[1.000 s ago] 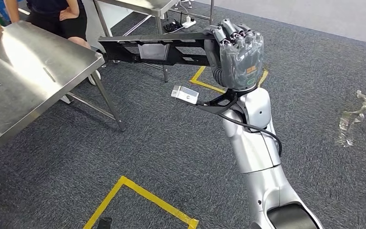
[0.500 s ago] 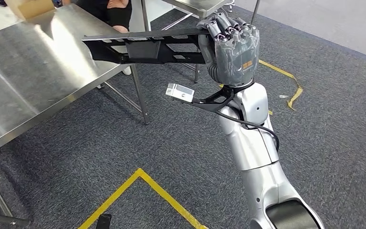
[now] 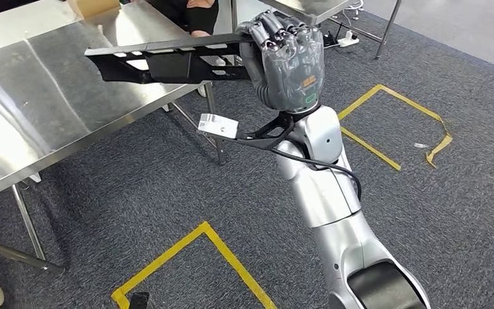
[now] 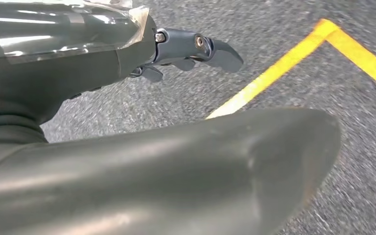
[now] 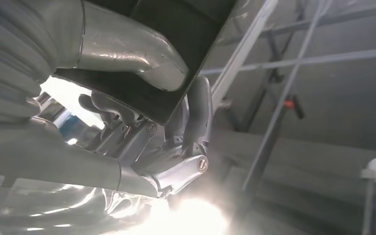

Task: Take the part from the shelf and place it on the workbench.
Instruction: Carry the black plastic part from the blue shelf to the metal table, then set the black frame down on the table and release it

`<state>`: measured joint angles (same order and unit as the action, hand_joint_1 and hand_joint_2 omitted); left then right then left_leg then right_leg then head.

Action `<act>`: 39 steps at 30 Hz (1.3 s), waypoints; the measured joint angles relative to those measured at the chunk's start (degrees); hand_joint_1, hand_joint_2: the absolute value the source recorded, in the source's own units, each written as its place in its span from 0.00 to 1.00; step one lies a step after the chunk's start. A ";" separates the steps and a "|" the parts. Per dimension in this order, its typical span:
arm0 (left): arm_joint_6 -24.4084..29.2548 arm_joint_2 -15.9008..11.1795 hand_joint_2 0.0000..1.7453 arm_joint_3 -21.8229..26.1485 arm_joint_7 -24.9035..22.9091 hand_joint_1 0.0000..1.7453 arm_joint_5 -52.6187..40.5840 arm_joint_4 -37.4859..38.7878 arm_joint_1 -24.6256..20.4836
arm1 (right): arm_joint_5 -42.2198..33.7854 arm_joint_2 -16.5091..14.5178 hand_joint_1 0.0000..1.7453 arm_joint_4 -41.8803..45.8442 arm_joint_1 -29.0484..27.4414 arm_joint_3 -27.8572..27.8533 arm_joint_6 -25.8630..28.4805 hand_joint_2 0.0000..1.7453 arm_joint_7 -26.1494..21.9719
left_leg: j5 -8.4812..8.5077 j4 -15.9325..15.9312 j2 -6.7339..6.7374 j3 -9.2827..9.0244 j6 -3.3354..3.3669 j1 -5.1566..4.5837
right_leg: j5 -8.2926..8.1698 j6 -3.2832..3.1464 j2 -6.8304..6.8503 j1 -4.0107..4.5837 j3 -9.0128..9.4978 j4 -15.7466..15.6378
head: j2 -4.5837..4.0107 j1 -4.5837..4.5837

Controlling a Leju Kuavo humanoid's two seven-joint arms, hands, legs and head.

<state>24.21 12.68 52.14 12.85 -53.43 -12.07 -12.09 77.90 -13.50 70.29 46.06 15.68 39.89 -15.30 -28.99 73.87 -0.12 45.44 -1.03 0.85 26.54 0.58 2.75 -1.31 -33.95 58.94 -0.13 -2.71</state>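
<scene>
Currently one black part (image 3: pixel 167 61) is being gripped by the right hand (image 3: pixel 287 61), overhanging the bench (image 3: pixel 32 122) edge; left hand (image 4: pixel 196 49) is being held empty, fingers apart.

A workshop or test lab. Steel workbenches (image 3: pixel 45 122) stand on grey carpet (image 3: pixel 167 193). Yellow tape (image 3: pixel 186 248) marks floor zones.

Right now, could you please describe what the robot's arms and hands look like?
The right arm is glossy silver in rounded segments, with a black cable looping along it and a black bracket carrying a small white camera. The right hand is grey with darker fingers under clear film, bearing an orange mark. The left hand is similarly grey.
</scene>
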 joint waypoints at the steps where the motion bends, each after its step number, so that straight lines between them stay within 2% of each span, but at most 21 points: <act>1: 0.03 -0.05 0.00 0.03 0.00 0.00 0.02 0.00 0.02 | -0.21 -0.17 1.00 -0.14 0.05 0.26 0.00 1.00 0.00 | 1.63 -2.59 0.38 -1.27 0.05 0.02 | 0.18 -0.02 0.69 0.01 0.21 0.00 | 0.00 0.00; 3: 0.16 -0.17 0.00 0.09 -0.01 0.00 0.07 0.00 -0.01 | -0.74 -0.62 1.00 -0.30 0.33 0.80 0.00 1.00 0.00 | 4.82 -10.23 2.61 -5.43 0.31 -0.24 | 0.65 0.27 1.84 0.32 0.68 0.04 | 0.00 -0.03; 5: 0.36 -0.22 0.00 0.11 -0.03 0.00 0.21 0.00 -0.09 | -1.26 -1.13 1.00 -0.46 0.80 1.38 0.00 1.00 0.01 | 5.74 -14.30 4.07 -7.74 0.87 -0.70 | 1.03 0.77 2.87 0.89 1.02 0.00 | 0.00 0.12; 8: 0.70 -0.26 0.00 0.13 -0.09 0.00 0.52 0.00 0.04 | -1.72 -1.95 1.00 -0.89 1.16 2.12 0.00 1.00 0.04 | 5.68 -14.84 2.28 -7.93 1.92 -0.80 | 1.52 1.47 3.91 1.17 1.45 -0.14 | 0.00 0.31; 10: 0.85 -0.28 0.00 0.16 -0.14 0.00 0.62 0.00 0.06 | -1.77 -2.29 1.00 -1.10 1.32 2.54 0.00 1.00 0.04 | 5.93 -15.20 0.95 -8.17 2.69 -0.46 | 3.05 1.62 1.33 0.97 0.26 2.53 | 0.00 0.43; 12: 0.87 -0.26 0.00 0.16 -0.15 0.00 0.62 0.00 -0.05 | -1.86 -2.25 1.00 -1.33 1.37 2.72 0.00 1.00 0.04 | 6.02 -15.29 -0.48 -8.23 3.22 -0.30 | 5.94 1.28 -1.71 0.72 -3.45 9.90 | 0.00 0.74; 14: 0.86 -0.25 0.00 0.17 -0.17 0.00 0.63 0.00 0.02 | -1.92 -2.13 1.00 -1.66 1.27 2.76 0.00 1.00 0.04 | 6.02 -15.28 -2.20 -8.23 3.36 -0.29 | 7.66 1.41 -2.47 0.67 -7.12 16.47 | 0.00 0.95; 15: 0.86 -0.25 0.00 0.19 -0.18 0.00 0.64 0.00 0.09 | -1.92 -2.10 1.00 -1.81 1.22 2.78 0.00 1.00 0.04 | 6.02 -15.26 -3.06 -8.26 3.36 -0.28 | 7.24 1.78 -2.57 0.64 -7.67 16.82 | 0.00 0.96; 17: 0.86 -0.26 0.00 0.20 -0.20 0.00 0.66 0.00 0.15 | -1.93 -2.11 1.00 -2.00 1.22 2.81 0.00 1.00 0.04 | 6.01 -15.19 -4.81 -8.36 3.26 -0.20 | 3.91 2.79 -3.23 0.43 -5.33 10.55 | 0.00 0.99; 19: 0.86 -0.25 0.00 0.21 -0.20 0.00 0.68 0.00 0.15 | -2.07 -2.19 1.00 -2.09 1.31 2.89 0.00 1.00 0.02 | 5.96 -15.04 -6.29 -8.30 2.87 -0.20 | 0.68 3.14 -5.03 0.15 -1.93 2.81 | 0.00 1.04; 21: 0.87 -0.28 0.00 0.22 -0.20 0.00 0.69 0.00 0.24 | -2.22 -2.39 1.00 -2.26 1.39 3.08 0.00 1.00 -0.01 | 6.04 -15.09 -7.22 -8.04 2.24 -0.25 | -0.28 2.50 -5.81 0.29 -0.67 0.25 | 0.00 1.05; 23: 0.90 -0.40 0.00 0.23 -0.20 0.00 0.69 0.00 0.46 | -2.15 -2.86 1.00 -2.51 1.47 3.49 0.00 1.00 0.00 | 6.11 -15.25 -7.57 -7.80 1.64 -0.15 | -0.54 1.63 -4.93 0.30 -0.52 0.10 | 0.00 1.03; 25: 0.95 -0.49 0.00 0.24 -0.15 0.00 0.68 0.00 0.59 | -1.93 -3.44 1.00 -2.77 1.57 4.02 0.00 1.00 0.02 | 4.95 -13.52 -5.07 -6.83 1.09 -0.32 | -0.67 0.77 -3.95 -0.07 -0.33 -0.12 | 0.00 0.80; 27: 0.97 -0.53 0.00 0.23 -0.08 0.00 0.60 0.00 0.54 | -1.80 -3.71 1.00 -2.98 1.69 4.26 0.00 1.00 0.12 | 1.72 -7.22 -1.52 -3.79 0.64 -0.41 | -0.51 0.09 -2.63 -0.07 -0.08 -0.20 | 0.00 0.47; 29: 0.95 -0.54 0.00 0.22 -0.06 0.00 0.47 0.00 0.54 | -1.81 -3.73 1.00 -3.21 1.73 4.33 0.00 1.00 0.27 | -0.99 0.13 -0.34 -0.18 0.29 -0.15 | -0.29 -0.23 -1.05 0.08 0.07 -0.19 | 0.00 0.34; 30: 0.93 -0.54 0.00 0.22 -0.06 0.00 0.40 0.00 0.57 | -1.84 -3.73 1.00 -3.33 1.71 4.44 0.00 1.00 0.33 | -1.02 1.52 -0.17 0.58 0.18 -0.03 | -0.21 -0.29 -0.27 0.10 0.12 -0.18 | 0.00 0.32; 32: 0.91 -0.61 0.00 0.22 -0.07 0.00 0.28 0.00 0.60 | -1.89 -3.82 1.00 -3.48 1.70 4.68 0.00 1.00 0.36 | 1.82 -2.85 0.67 -1.64 0.12 0.19 | 0.02 -0.22 1.15 0.09 0.35 -0.17 | 0.00 0.31; 34: 0.89 -0.67 0.00 0.22 -0.07 0.00 0.19 0.00 0.53 | -1.98 -3.95 1.00 -3.50 1.82 4.82 0.00 1.00 0.38 | 4.73 -10.89 3.24 -6.06 0.33 0.04 | 0.43 0.22 2.35 0.47 0.71 -0.10 | 0.00 0.29; 36: 0.88 -0.63 0.00 0.21 -0.05 0.00 0.16 0.00 0.41 | -2.10 -4.01 1.00 -3.55 2.01 4.98 0.00 1.00 0.42 | 5.33 -14.49 4.46 -8.11 0.85 -0.41 | 0.80 0.79 3.47 1.06 0.97 -0.11 | 0.00 0.50; 38: 0.88 -0.63 0.00 0.21 -0.04 0.00 0.16 0.00 0.42 | -2.19 -4.06 1.00 -3.60 2.14 5.18 0.00 1.00 0.44 | 5.32 -14.68 3.00 -8.14 1.57 -0.64 | 1.05 1.27 4.73 1.31 1.24 -0.27 | 0.00 0.71; 39: 0.89 -0.63 0.00 0.22 -0.05 0.00 0.16 0.00 0.48 | -2.22 -4.10 1.00 -3.61 2.20 5.27 0.00 1.00 0.44 | 5.41 -14.83 2.21 -8.18 1.91 -0.59 | 1.35 1.53 4.31 1.22 1.22 -0.03 | 0.00 0.74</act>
<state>25.10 12.04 52.36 12.80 -53.27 -12.07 -11.61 75.67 -17.60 66.69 48.26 20.96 39.89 -14.86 -23.57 59.04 2.10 37.25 0.88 0.26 27.89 2.11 7.06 -0.10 -32.73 58.91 -0.13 -1.97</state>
